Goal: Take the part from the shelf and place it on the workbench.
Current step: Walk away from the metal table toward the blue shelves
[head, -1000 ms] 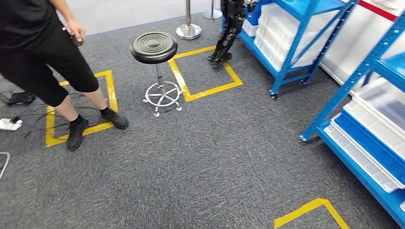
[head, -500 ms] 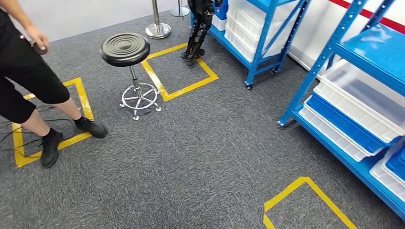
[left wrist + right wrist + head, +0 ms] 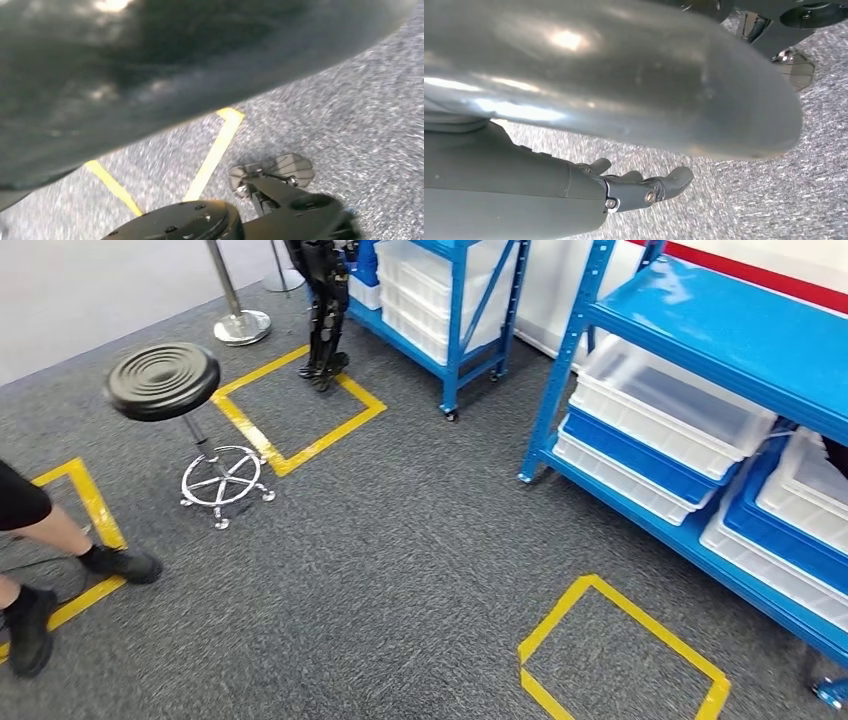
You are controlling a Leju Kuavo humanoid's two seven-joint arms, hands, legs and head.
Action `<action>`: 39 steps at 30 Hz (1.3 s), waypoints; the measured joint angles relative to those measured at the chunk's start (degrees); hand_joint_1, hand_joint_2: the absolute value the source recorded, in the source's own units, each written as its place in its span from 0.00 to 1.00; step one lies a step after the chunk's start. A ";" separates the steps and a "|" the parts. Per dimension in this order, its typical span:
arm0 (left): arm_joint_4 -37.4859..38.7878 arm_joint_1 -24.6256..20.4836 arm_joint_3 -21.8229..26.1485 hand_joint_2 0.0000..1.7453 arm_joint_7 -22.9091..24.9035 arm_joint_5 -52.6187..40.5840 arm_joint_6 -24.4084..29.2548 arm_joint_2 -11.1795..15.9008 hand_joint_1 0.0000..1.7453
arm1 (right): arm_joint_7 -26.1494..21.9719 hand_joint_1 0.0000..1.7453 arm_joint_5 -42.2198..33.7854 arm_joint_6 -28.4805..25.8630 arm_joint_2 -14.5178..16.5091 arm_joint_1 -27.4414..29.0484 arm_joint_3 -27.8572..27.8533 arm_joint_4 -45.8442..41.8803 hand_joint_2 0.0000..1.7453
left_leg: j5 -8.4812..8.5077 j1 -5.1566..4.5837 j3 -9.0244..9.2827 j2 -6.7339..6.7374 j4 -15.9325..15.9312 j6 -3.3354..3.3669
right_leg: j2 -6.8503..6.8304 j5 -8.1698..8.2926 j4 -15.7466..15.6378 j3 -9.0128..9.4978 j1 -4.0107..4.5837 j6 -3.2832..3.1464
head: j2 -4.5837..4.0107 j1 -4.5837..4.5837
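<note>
Shelf [image 3: 700,350] in head view, rt hand [image 3: 644,187] empty

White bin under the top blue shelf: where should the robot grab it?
Probably by the front rim of the white bin, coming straight in from the open aisle side. The blue shelf sits close above it, and its long lipped edge faces the carpet.
</note>
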 joint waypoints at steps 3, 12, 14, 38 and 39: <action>0.02 -0.08 -0.02 0.00 0.03 -0.02 -0.01 0.07 0.00 | 0.00 0.00 0.00 0.03 0.04 -0.02 0.00 0.00 0.00 | 1.66 -0.08 1.99 -1.88 -5.23 0.46 | 1.77 -0.09 0.15 -0.54 0.04 0.88 | 0.00 -0.04; 0.01 -0.05 -0.11 0.00 0.05 -0.19 -0.42 0.13 0.00 | 0.29 0.00 0.07 0.04 0.11 -0.02 -0.01 0.03 0.00 | 2.21 -0.53 2.10 4.44 -6.35 2.95 | -4.61 -5.86 16.39 -10.17 -0.10 1.56 | 0.00 0.38; 0.01 -0.09 -0.11 0.00 0.09 -0.16 -0.75 0.13 0.00 | 1.00 0.00 -0.01 -0.05 -0.02 0.03 -0.03 0.04 0.00 | 2.08 -0.49 2.22 5.73 -6.34 2.79 | -5.64 -3.38 10.85 -7.32 -0.27 2.59 | 0.01 0.43; -0.03 -0.30 -0.09 0.00 -0.04 -0.86 -1.37 0.73 0.00 | 6.45 0.00 -10.98 -2.10 -0.94 -0.36 -13.02 0.02 0.00 | 2.28 -0.19 1.88 0.12 -5.93 2.51 | -1.01 -1.52 4.07 -4.38 -0.21 1.88 | 0.00 0.09; -0.03 -0.27 -0.09 0.00 -0.06 -0.87 -1.37 0.74 0.00 | 6.39 0.00 -10.97 -2.07 -0.90 -0.46 -13.06 0.02 0.00 | 2.29 -0.31 1.88 0.95 -5.98 2.77 | -2.94 -3.20 7.52 -6.13 -0.16 1.65 | -0.01 0.16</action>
